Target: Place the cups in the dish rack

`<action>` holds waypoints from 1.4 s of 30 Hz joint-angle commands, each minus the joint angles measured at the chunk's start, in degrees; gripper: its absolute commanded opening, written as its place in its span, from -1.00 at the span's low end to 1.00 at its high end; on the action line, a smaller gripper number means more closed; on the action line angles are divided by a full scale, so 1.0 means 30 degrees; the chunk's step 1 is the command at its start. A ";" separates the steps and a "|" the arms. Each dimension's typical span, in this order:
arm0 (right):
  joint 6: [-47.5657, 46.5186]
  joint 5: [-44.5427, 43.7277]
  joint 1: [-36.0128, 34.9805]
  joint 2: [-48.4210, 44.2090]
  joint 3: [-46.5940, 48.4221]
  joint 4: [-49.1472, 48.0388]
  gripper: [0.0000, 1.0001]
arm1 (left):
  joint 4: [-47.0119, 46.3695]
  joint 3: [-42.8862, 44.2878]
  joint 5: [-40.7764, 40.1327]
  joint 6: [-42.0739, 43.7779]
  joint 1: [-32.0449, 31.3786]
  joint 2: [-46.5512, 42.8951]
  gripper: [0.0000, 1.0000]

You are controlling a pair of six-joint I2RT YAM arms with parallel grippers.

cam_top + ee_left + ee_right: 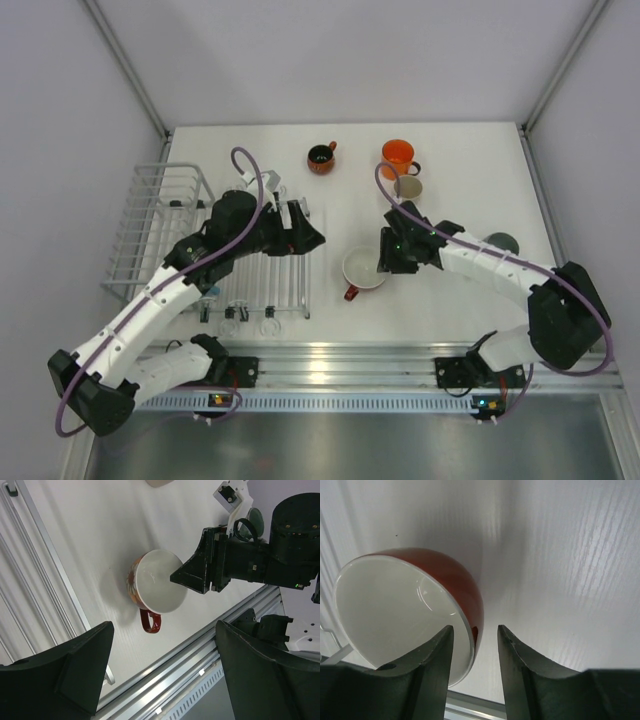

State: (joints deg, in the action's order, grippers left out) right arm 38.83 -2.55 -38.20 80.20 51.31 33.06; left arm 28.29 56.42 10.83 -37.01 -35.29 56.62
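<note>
The wide red cup (363, 270) with a white inside stands tilted on the table, handle toward the near edge. My right gripper (383, 262) straddles its right rim. In the right wrist view one finger (432, 655) is inside the cup (410, 610), and the other is outside, with a gap to the wall; the jaws stand open. My left gripper (315, 238) hovers open and empty over the low part of the dish rack (150, 215), facing the same cup (157, 587). A small dark red cup (321, 158), an orange cup (398, 155) and a cream cup (408, 187) stand further back.
A grey-blue cup (503, 243) shows partly behind my right forearm. The rack's taller basket is at the left edge of the table. An aluminium rail (340, 360) runs along the near edge. White walls close in both sides.
</note>
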 commanded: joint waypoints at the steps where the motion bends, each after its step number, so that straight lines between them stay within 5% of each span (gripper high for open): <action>1: 0.0386 -0.0059 -0.0364 0.0334 0.0094 -0.2112 -0.20 | -0.0086 -0.0263 0.0578 -0.0552 0.0044 -0.0271 0.76; 4: 0.0387 0.0320 -0.0364 0.0686 0.0211 -0.2754 -0.34 | -0.0115 -0.0176 0.0784 -0.0552 0.0044 -0.0299 0.74; 8: 0.0358 0.0672 -0.0364 0.0775 0.0240 -0.3343 -1.00 | -0.0057 -0.0029 0.0989 -0.0670 0.0044 -0.0387 0.70; 18: 0.0709 0.1787 0.0837 -0.2677 0.1554 -0.5627 -1.00 | 0.1437 0.4038 0.0286 0.0764 0.0044 0.0753 0.68; 26: 0.0505 0.1779 0.2649 -0.5813 0.2233 -0.7909 -1.00 | 0.0738 0.7646 0.3644 -0.0550 0.0073 0.2482 0.66; 36: 0.0357 0.4011 0.5905 -0.8541 0.1502 -1.4091 -1.00 | -0.6523 0.6419 0.8718 -0.6084 0.0190 0.3597 0.60; 42: 0.1529 0.5301 0.5964 -0.8980 0.0271 -1.8630 -1.00 | -1.4758 0.3606 1.0597 -1.2149 0.0190 0.4299 0.56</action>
State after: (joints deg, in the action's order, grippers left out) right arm 40.27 9.17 -20.53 55.96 52.01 -4.89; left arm 1.61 69.25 37.63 -62.30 -34.92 68.55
